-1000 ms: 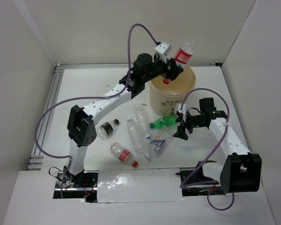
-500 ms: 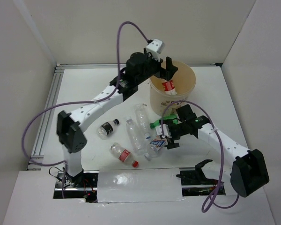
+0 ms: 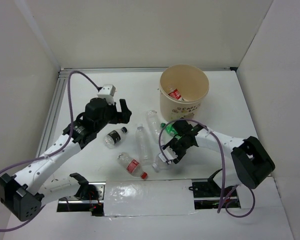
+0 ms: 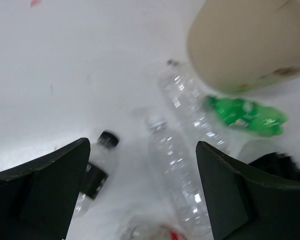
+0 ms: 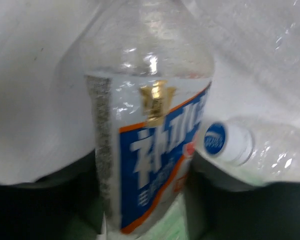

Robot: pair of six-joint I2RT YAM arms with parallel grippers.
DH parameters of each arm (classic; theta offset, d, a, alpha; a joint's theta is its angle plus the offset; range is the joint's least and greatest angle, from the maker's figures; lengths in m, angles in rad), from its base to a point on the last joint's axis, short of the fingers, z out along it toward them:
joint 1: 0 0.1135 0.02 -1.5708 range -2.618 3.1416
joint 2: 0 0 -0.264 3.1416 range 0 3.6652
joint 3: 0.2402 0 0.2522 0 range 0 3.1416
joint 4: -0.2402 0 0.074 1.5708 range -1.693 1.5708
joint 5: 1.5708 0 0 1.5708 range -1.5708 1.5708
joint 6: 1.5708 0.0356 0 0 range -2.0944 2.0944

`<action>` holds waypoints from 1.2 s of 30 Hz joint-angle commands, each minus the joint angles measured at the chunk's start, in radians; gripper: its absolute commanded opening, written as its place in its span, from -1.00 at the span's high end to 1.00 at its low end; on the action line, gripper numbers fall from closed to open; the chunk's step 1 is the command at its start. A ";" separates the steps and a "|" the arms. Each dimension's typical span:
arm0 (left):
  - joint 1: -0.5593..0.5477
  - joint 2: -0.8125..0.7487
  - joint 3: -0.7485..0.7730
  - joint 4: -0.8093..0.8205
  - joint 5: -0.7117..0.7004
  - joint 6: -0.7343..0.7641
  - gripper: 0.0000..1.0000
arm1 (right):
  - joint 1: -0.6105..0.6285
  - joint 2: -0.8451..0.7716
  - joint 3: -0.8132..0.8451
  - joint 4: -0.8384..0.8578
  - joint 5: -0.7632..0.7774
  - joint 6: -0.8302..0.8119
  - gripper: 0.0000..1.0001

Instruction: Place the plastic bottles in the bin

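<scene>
The beige bin stands at the back with a red-labelled bottle inside. On the table lie a green bottle, two clear bottles, a black-labelled bottle and a red-labelled bottle. My left gripper is open and empty above the black-labelled bottle and a clear bottle. My right gripper is low on the table. Its fingers sit against both sides of the blue-white labelled bottle, which lies on the table.
A white cap with a blue logo belongs to a clear bottle lying right beside the held one. The bin wall and green bottle lie beyond my left gripper. White walls enclose the table on three sides.
My left gripper dropped a red-labelled bottle into the bin, then swung back left and down over the table. My right gripper moved left onto the blue-white labelled bottle.
</scene>
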 commanded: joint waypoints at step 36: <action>0.124 0.608 0.047 -0.320 0.024 0.236 -0.95 | -0.515 -0.010 0.707 0.324 -0.299 1.176 -1.00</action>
